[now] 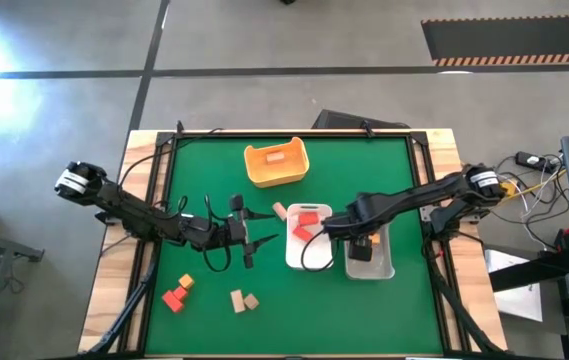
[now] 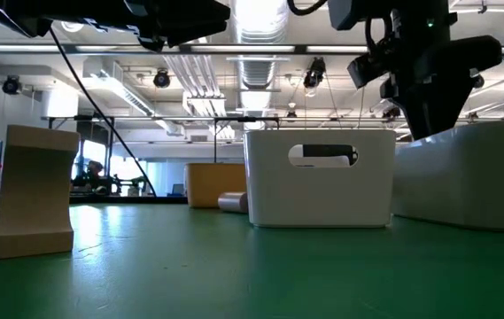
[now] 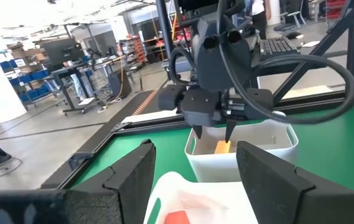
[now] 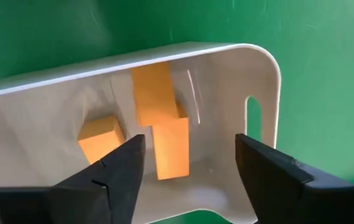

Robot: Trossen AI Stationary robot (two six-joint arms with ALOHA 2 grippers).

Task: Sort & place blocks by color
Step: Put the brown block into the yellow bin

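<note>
orange blocks [image 4: 164, 134] inside white tray [image 4: 260, 74], right wrist view

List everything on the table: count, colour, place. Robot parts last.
Orange blocks: three, in the clear tray under the right gripper.
Red blocks: two, in the white tray.
Loose blocks: two red and one orange near front-left; two tan beside them; one pale by the white tray.
Tub: one, yellow-orange, at the back, a block inside.
Left gripper: fingers open, mid-table.
Right gripper: fingers open above the clear tray.
</note>
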